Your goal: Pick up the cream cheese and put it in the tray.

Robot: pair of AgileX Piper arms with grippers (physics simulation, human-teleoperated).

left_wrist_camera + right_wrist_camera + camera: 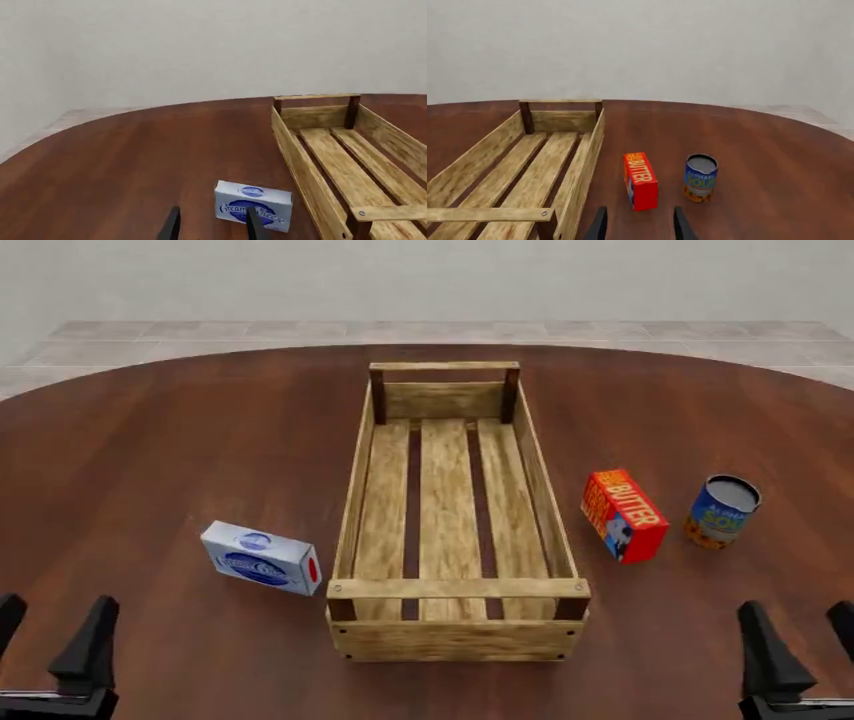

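Observation:
The cream cheese (262,558), a small white and blue box with a red dot on its end, lies on the brown table just left of the tray's near end. The tray (352,490) is a long crate of light wooden slats in the middle of the table, with nothing in it. My left gripper (51,625) stands open at the near left, short of the box. In the left wrist view the cream cheese (253,205) sits just ahead of the open left gripper (212,220), partly behind one finger, with the tray (300,160) beside it. My right gripper (803,630) is open and holds nothing at the near right.
A red-orange box marked BUTTER (623,515) and a blue and orange can (722,512) stand right of the tray. The right wrist view shows the butter box (640,181) and the can (700,177) ahead of the right gripper (637,220). The table edge curves round behind.

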